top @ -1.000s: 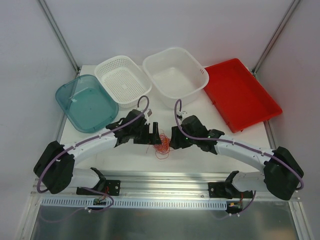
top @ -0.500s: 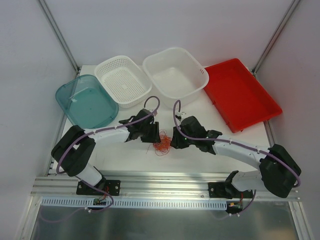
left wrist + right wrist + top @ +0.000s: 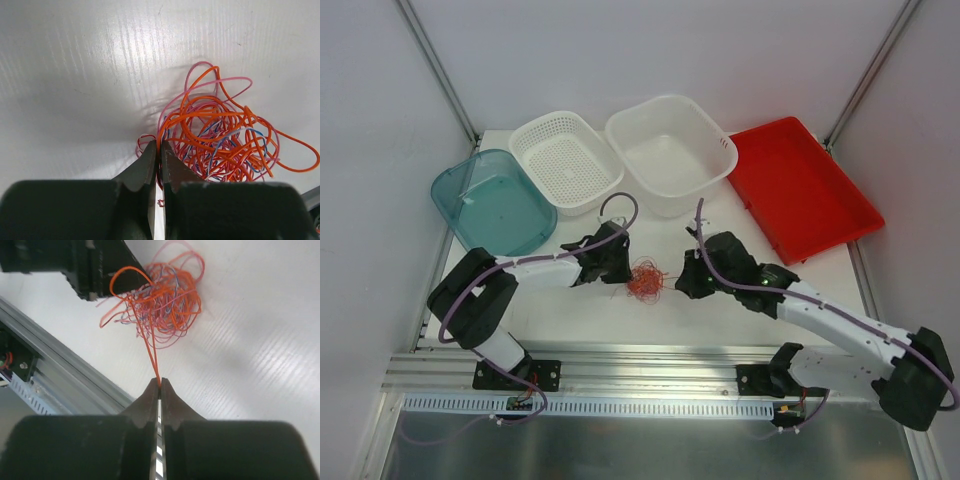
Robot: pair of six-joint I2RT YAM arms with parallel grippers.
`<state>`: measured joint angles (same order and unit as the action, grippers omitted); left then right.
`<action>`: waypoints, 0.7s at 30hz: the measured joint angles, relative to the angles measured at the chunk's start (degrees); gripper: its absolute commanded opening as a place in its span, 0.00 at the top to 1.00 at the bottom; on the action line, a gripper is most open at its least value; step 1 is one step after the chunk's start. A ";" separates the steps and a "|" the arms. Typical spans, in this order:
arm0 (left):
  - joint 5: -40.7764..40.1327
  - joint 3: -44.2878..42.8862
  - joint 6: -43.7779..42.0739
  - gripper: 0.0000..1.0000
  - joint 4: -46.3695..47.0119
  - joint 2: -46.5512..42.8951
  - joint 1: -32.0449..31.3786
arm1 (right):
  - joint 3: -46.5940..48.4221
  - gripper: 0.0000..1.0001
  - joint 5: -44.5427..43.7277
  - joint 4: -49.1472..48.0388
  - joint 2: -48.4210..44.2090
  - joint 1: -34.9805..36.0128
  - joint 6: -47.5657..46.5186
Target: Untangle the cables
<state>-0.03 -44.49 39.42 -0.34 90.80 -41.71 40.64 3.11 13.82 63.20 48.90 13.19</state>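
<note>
Pale grey walls box in the white desk (image 3: 570, 315), and along its far side I can see a red tray (image 3: 805, 195), a white tub (image 3: 670, 150), a white perforated basket (image 3: 565, 160) and a teal bin (image 3: 495, 205), all well apart from the work. Both arms reach toward the middle of the desk, the left arm (image 3: 535, 268) lying low and the right arm (image 3: 820, 310) coming in from the right. The left end effector (image 3: 620, 268) is clenched at the left edge of the tangle, its jaws pressed together with an orange strand running in at the tip. The right end effector (image 3: 688, 282) stands a little apart from the tangle, also clenched. It pinches an orange loop whose two strands run straight and taut from its tip back to the heap. The cables (image 3: 644, 280) lie between the two on the bare desk, a small loose nest of hair-thin orange, pink and a few blue loops. I judge them nearly weightless, soft and springy, so a pull will drag the whole nest unless one side is anchored. A hard tug could tighten knots or snap a strand. The best hold, to my eye, is a single free loop at the outer edge, not the dense middle.
</note>
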 measured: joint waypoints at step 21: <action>-5.31 1.07 3.85 1.00 -0.92 -13.64 4.46 | 32.41 0.99 -18.95 37.90 -24.52 0.22 -10.21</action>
<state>-5.34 -43.42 43.27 -1.26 77.17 -37.26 73.06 -15.84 51.72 38.68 49.12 2.98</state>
